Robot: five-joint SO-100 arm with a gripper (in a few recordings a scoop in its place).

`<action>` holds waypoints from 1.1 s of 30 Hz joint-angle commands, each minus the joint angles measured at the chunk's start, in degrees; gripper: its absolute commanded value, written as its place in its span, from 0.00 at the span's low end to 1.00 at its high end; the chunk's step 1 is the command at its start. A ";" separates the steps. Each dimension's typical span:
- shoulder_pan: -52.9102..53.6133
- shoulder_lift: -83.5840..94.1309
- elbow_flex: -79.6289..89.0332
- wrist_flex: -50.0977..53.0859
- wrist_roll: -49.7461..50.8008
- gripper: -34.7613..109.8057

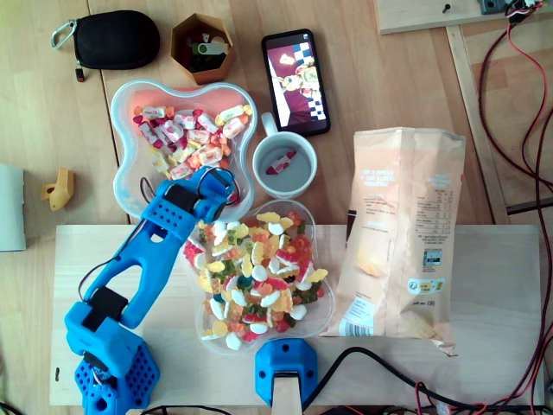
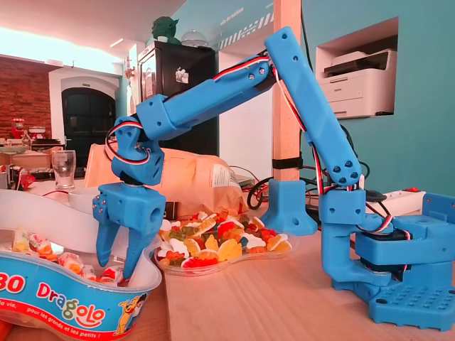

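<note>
right up front in the fixed view, the white tub (image 2: 71, 305), and the wrapped sweets (image 2: 67, 266) lie along its floor. the gripper (image 2: 115, 273) hangs straight down inside it, jaws apart, nothing between them, and the fingers (image 2: 135, 245) point at the bottom. one red and white sweet sits just by the tips, too small to tell whether it touches. from overhead, the gripper is at the tub's lower right edge and the main heap of sweets (image 1: 186, 134) lies up and to the left of it, wrappers turned every which way, no shared long axis. just beyond, the gummy sweets (image 1: 259, 268). further right, the paper bag (image 1: 402, 225) lies flat. behind that, the mug (image 1: 256, 169), then the phone (image 1: 296, 82) and the black pouch (image 1: 117, 39).
</note>
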 commanded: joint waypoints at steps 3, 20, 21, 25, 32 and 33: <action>0.97 0.44 -3.16 0.70 0.53 0.39; 0.97 0.18 -3.43 0.70 0.79 0.37; 0.97 0.18 -3.43 0.70 0.88 0.35; 0.97 0.18 -3.52 0.70 0.97 0.30; 1.05 0.18 -3.69 0.70 0.97 0.24; 1.05 0.09 -3.69 0.70 0.97 0.24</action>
